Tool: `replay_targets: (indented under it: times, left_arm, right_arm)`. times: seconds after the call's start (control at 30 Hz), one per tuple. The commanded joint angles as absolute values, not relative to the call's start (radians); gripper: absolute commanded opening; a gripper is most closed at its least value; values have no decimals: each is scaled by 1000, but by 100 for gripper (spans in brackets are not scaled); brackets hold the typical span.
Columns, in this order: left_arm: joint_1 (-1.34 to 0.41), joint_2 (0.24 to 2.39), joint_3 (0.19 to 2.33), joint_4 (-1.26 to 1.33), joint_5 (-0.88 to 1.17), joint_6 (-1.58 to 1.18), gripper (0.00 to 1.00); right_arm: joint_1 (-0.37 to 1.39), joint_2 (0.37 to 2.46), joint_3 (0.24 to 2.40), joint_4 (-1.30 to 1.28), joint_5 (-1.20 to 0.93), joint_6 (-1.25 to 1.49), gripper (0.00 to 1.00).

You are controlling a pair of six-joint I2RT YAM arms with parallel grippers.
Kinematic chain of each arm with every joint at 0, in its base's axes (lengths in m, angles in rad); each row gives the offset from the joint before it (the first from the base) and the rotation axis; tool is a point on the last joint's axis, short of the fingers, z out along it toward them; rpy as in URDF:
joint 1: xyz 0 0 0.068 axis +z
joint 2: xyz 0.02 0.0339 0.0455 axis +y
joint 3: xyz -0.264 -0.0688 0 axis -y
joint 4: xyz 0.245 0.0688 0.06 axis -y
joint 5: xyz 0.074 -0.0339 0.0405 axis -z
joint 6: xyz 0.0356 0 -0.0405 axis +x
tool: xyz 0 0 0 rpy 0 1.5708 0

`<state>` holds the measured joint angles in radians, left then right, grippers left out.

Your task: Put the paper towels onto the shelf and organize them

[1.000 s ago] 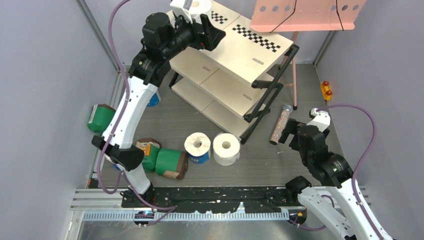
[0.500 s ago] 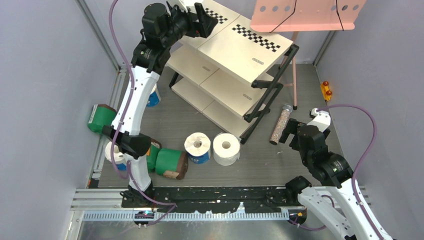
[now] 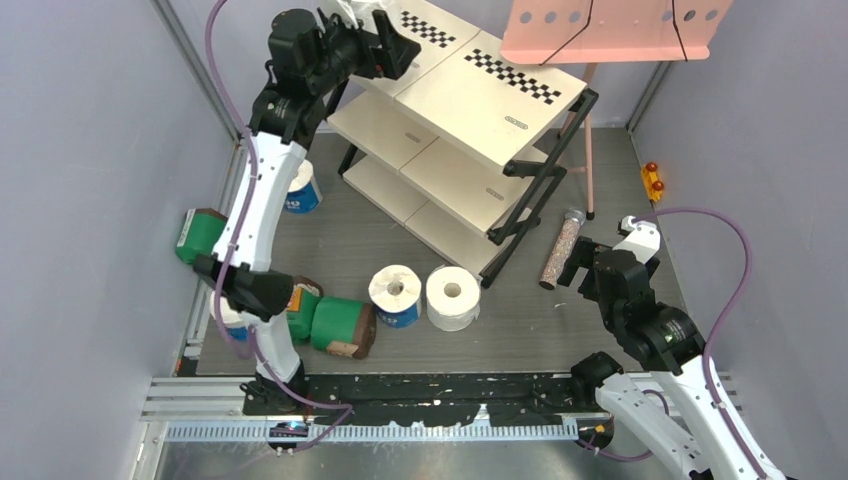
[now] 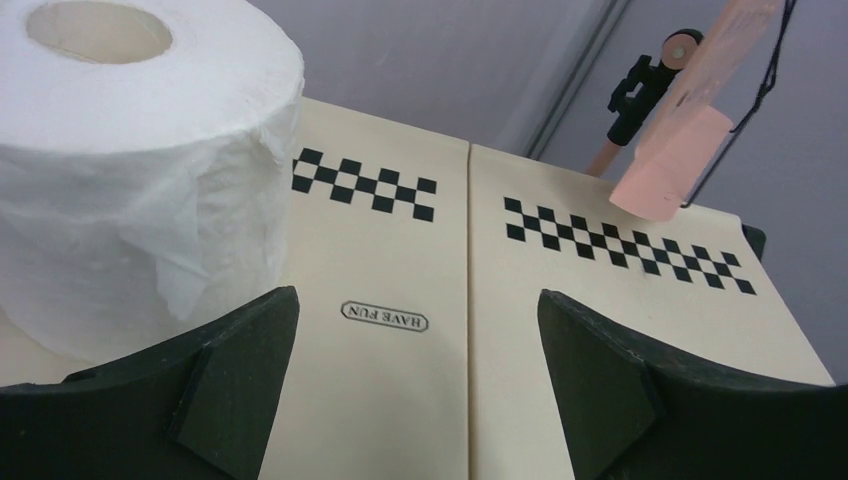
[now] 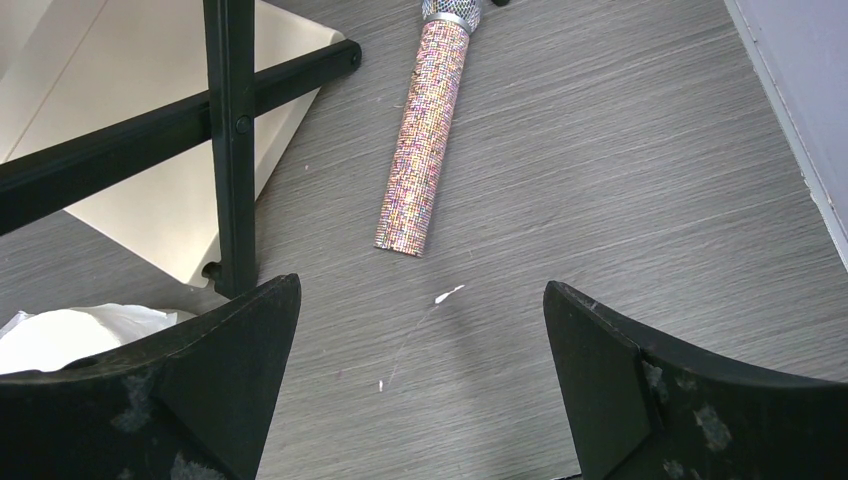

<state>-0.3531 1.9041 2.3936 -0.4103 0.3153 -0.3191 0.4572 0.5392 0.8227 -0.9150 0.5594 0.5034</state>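
Left wrist | white roll cropped at left | left end effector spread | right end effector spread

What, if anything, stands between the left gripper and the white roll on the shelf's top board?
Nothing visible. The white roll stands upright on the top board of the shelf, close beside the left gripper and outside the gap of its open fingers. Whether they touch cannot be told.

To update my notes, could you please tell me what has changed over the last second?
The left arm shifted left along the top board of the shelf and its fingers pushed the white roll along, now standing there beside the left finger. The right arm and the rolls on the floor stayed put.
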Motion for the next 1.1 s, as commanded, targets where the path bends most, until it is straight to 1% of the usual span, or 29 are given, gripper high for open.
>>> replay_targets:
  times: [0.0,0.3,0.4,0.57,0.73,0.87,1.0,1.07]
  left_arm:
    - [-361,1689,2285,-370,376,-325,93]
    - [-382,1391,1951,-519,367,-278,97]
    - [-399,1315,1835,-575,346,-246,99]
    - [-453,1217,1655,-661,278,-188,100]
    - [-523,1188,1518,-745,221,-146,100]
    - [-587,1193,1414,-735,185,-139,100]
    - [-662,1235,1372,-736,125,-115,99]
    - [-702,1264,1365,-740,98,-115,97]
  right_arm:
    - [462,536,826,-897,574,513,100]
    - [462,532,827,-894,578,512,100]
    - [462,528,827,-894,577,511,100]
    - [462,527,827,-894,576,511,100]
    - [462,528,822,-887,575,512,100]
    - [462,534,815,-881,579,512,100]
    - [462,534,813,-880,585,515,100]
    - [462,532,814,-880,586,517,100]
